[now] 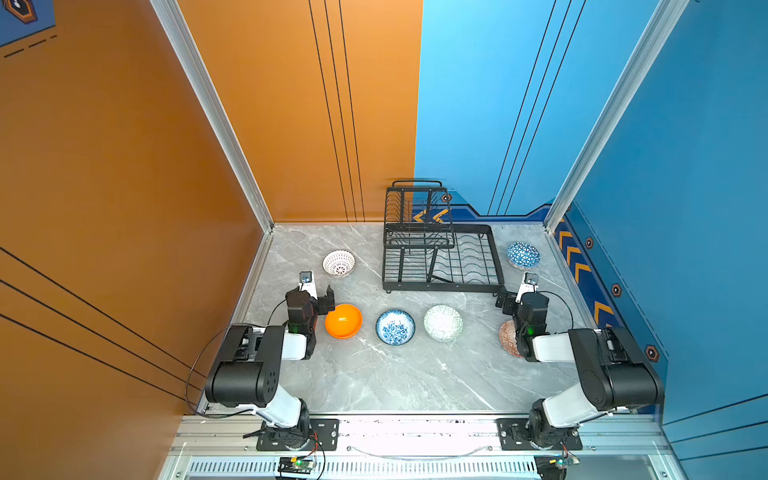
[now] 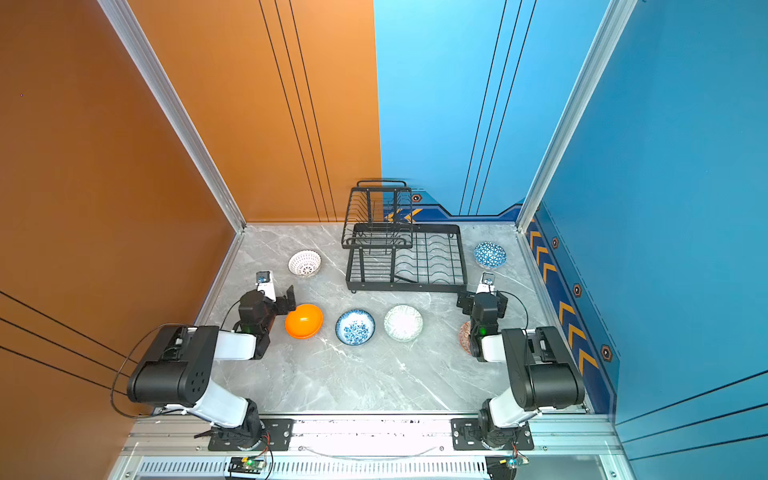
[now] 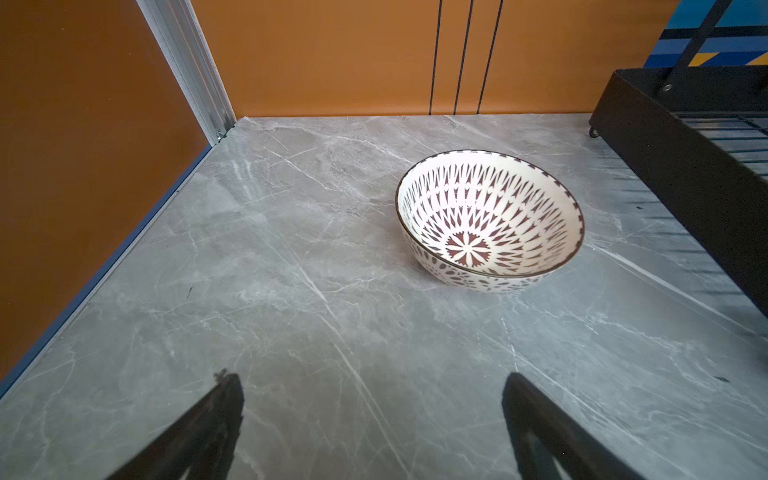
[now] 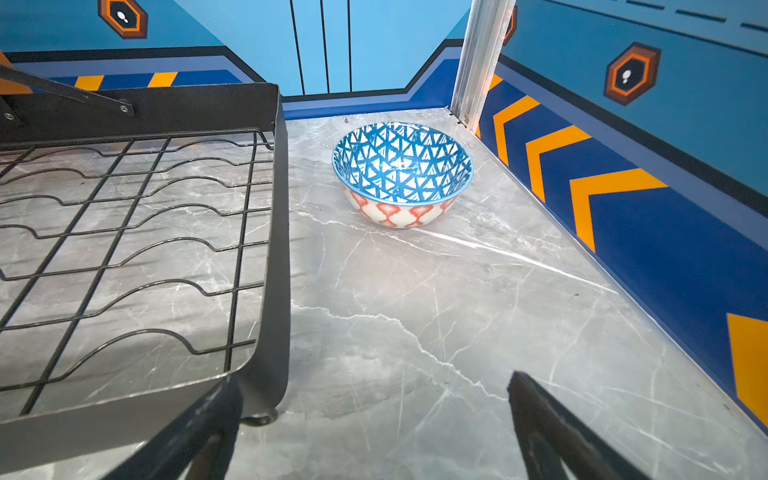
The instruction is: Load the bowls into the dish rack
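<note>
- Fingers (image 3: 199, 432) of your left gripper (image 3: 374, 377) are spread wide above the grey marble surface (image 3: 291, 291). In both top views this gripper sits just beside the plain orange bowl (image 1: 343, 320).
- Your right gripper (image 4: 375, 378) is spread just as wide, hanging by the near right corner of the dish rack (image 4: 281, 249).
- Your dish rack stands against the far edge of the surface, right of the middle, with its raised basket on the left.
- All six bowls rest on the surface, outside the rack:
- The dark-lattice bowl (image 3: 490, 220) is toward the far left corner.
- The blue triangle bowl (image 4: 402, 166) is in the far right corner.
- The orange bowl, the blue-floral bowl (image 1: 395, 327) and the pale-green bowl (image 1: 443, 323) form a row across the middle.
- The orange-red bowl (image 1: 508, 337) is near the right edge, half hidden under your right arm.
</note>
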You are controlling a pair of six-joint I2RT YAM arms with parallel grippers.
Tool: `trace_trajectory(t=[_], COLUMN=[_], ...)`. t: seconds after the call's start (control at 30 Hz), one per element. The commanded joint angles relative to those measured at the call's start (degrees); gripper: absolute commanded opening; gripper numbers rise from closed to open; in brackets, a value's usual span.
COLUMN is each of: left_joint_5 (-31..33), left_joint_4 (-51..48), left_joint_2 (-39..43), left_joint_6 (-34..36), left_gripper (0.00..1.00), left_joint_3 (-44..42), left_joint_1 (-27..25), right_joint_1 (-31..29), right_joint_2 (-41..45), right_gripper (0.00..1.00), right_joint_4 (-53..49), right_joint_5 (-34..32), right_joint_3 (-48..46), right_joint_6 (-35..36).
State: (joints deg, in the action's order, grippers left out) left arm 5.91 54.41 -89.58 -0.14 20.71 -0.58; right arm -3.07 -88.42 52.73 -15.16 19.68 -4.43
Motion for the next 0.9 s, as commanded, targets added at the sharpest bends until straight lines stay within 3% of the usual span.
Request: trace_trajectory(t=[0.0, 0.87], left_joint_5=[-1.30, -3.63], left_joint_4=[-0.69, -0.62], left_joint_2=[-0.23, -0.24], left_joint_6=[1.02, 0.32], left_gripper=[0.98, 0.98], left_joint_3=[0.74, 0.75], left_joint_1=[-0.30, 0.84], right_joint_1=[-0.44, -0.09], right_joint_2=[-0.26, -0.26], right_gripper=[1.00, 1.00], right_joint_4=[1.15, 0.75], right_joint_5=[0.26, 1.13], right_joint_3=[0.88, 1.06], right_joint_6=[0.48, 0.44])
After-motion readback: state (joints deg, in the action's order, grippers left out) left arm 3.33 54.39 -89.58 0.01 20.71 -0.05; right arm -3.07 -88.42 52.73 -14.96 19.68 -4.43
